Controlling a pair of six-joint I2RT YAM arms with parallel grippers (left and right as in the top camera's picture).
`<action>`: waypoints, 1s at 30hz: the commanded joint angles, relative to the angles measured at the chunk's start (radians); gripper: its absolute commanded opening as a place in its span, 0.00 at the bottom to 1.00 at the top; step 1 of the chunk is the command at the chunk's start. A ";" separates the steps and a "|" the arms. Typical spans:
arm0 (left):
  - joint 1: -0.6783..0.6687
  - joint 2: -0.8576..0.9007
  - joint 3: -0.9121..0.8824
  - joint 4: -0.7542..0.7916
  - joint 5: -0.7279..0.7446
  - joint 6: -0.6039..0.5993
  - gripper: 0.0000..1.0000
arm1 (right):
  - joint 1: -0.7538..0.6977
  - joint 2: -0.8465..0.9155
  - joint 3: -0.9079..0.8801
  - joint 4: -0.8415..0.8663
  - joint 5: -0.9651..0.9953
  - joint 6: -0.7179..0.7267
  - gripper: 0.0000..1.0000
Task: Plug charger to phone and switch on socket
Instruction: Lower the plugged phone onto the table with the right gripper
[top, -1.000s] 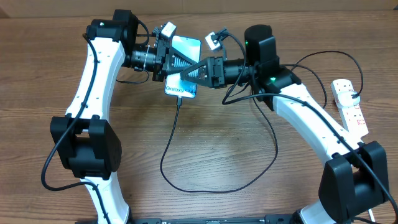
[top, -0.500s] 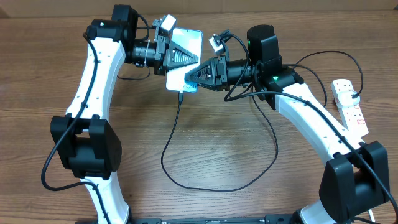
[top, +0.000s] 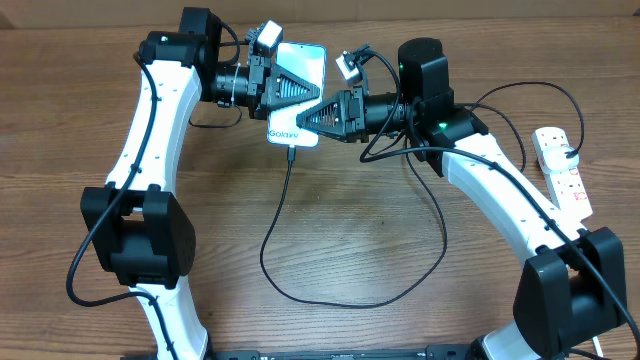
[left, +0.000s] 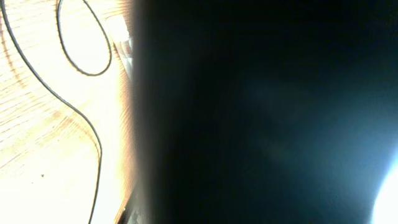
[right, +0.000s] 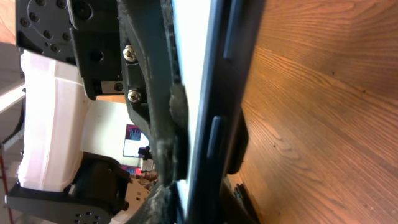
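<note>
The phone (top: 300, 70), its light-blue screen lit, is held above the table between both grippers at the far middle. My left gripper (top: 290, 92) is shut on it from the left and my right gripper (top: 312, 116) is closing on it from the right. The charger cable (top: 272, 235) hangs from the phone's lower edge, its connector tip (top: 290, 152) at the phone. The cable loops over the table toward the socket (top: 562, 172) at the right edge. The right wrist view shows the phone's black edge (right: 211, 124) between fingers. The phone darkens most of the left wrist view (left: 261, 112).
The socket's thick white cord (top: 583, 210) runs down along the right arm. The charger's loop (top: 340, 303) lies on the wooden table near the front middle. Thin arm cables (top: 520, 90) arc above the right arm. The table's far edge is just behind the phone.
The left gripper has shifted the phone slightly toward the far edge. The cable below it has been drawn along and now hangs straighter.
</note>
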 joint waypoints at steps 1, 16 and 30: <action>0.005 -0.015 0.004 0.000 0.030 0.014 0.08 | -0.001 -0.029 0.025 0.002 0.018 -0.002 0.04; 0.020 -0.015 0.004 0.014 -0.357 -0.025 0.98 | -0.002 -0.029 0.024 -0.114 0.045 -0.109 0.04; 0.021 -0.015 0.004 0.005 -0.871 -0.140 1.00 | 0.014 0.041 0.018 -0.567 0.457 -0.306 0.04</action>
